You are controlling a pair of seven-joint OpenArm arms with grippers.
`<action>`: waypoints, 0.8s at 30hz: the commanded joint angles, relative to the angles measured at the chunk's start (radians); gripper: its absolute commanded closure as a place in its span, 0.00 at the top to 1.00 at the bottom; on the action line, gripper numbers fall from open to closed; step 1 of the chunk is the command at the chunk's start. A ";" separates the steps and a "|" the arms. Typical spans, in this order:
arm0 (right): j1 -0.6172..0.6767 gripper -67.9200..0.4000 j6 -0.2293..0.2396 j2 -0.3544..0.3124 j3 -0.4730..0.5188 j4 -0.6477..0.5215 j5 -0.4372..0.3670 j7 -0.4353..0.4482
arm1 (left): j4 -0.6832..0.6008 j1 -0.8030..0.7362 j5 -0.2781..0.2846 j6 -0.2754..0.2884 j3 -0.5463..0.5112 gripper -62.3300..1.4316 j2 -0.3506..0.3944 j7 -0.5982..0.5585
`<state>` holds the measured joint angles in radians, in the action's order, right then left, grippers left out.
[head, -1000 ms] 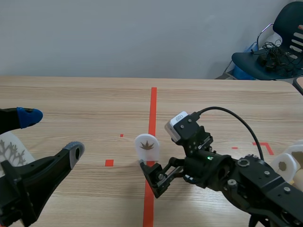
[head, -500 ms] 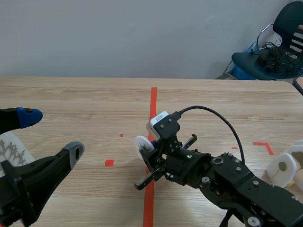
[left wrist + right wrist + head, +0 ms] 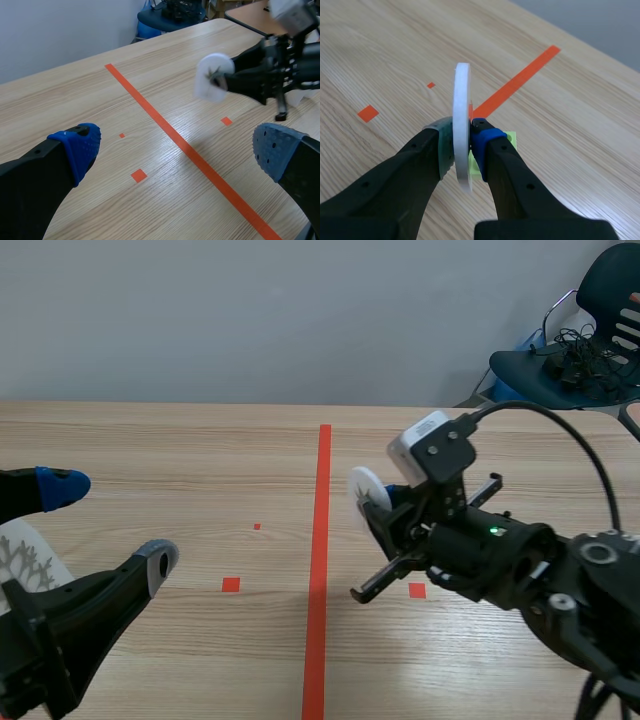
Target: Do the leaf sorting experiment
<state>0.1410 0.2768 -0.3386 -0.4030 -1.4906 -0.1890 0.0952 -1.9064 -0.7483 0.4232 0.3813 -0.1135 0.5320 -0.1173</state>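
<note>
We hold the disc [image 3: 462, 95] upright in our right gripper [image 3: 463, 146], right of the tape line [image 3: 322, 540]. Our left gripper [image 3: 175, 147] sits left of it.

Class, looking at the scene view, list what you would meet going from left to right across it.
In order: left end effector → small red square → orange-red tape line → white disc → chair.

2 discs: held disc [image 3: 366, 484] + branch-print disc [image 3: 18, 552]; 2 tools: left tool [image 3: 176, 148], right tool [image 3: 462, 145]; 1 chair [image 3: 605, 270].

White disc [image 3: 462, 120]; right claw [image 3: 463, 146] pads [image 3: 483, 144] blue, grey-green.
</note>
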 commanded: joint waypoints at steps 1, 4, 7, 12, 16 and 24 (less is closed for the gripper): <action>0.068 0.10 0.003 -0.018 0.048 -0.046 -0.023 -0.005 | -0.006 0.004 0.005 0.003 -0.005 1.00 -0.005 -0.014; 0.193 0.10 0.003 -0.024 0.159 -0.132 -0.057 -0.013 | -0.006 0.004 0.005 0.003 -0.005 1.00 -0.005 -0.014; 0.295 0.10 0.003 -0.018 0.255 -0.168 -0.112 -0.011 | -0.006 0.004 0.005 0.003 -0.005 1.00 -0.005 -0.014; 0.376 0.10 -0.002 0.021 0.388 -0.167 -0.118 -0.011 | -0.006 0.004 0.005 0.003 -0.005 1.00 -0.005 -0.014; 0.359 0.10 -0.001 0.046 0.440 -0.125 -0.118 -0.011 | -0.006 0.004 0.005 0.003 -0.005 1.00 -0.005 -0.014; 0.259 0.10 -0.001 0.048 0.446 0.079 -0.118 0.002 | -0.006 0.004 0.005 0.003 -0.005 1.00 -0.005 -0.014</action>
<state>0.4137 0.2760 -0.2844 0.0437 -1.3941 -0.3000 0.0738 -1.9064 -0.7483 0.4229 0.3813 -0.1135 0.5320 -0.1173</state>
